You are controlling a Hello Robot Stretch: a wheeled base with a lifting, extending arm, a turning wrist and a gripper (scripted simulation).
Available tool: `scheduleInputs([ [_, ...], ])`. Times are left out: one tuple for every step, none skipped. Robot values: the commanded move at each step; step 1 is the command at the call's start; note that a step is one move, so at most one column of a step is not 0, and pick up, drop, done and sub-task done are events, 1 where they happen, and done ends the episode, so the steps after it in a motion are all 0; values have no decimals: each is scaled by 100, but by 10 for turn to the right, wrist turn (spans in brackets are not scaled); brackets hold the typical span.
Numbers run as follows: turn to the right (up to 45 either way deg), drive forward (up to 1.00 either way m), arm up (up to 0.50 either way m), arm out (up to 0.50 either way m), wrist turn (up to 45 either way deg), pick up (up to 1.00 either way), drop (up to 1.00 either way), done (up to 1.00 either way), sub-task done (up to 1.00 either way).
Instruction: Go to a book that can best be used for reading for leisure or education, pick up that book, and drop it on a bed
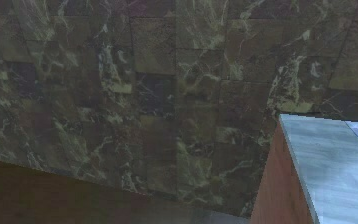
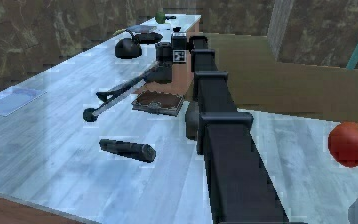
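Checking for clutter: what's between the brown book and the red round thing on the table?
In the arm side view, the arm's dark bar crosses between brown book and red round thing; a dark grey rounded object is partly hidden behind it.

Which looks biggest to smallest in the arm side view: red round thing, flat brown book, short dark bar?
red round thing (nearer camera, so unsure)
flat brown book
short dark bar, nearly the book's size
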Motion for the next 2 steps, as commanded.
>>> scheduleInputs([
  [0, 0, 0, 0, 450, 0, 0, 0, 0],
  [0, 0, 0, 0, 450, 0, 0, 0, 0],
])
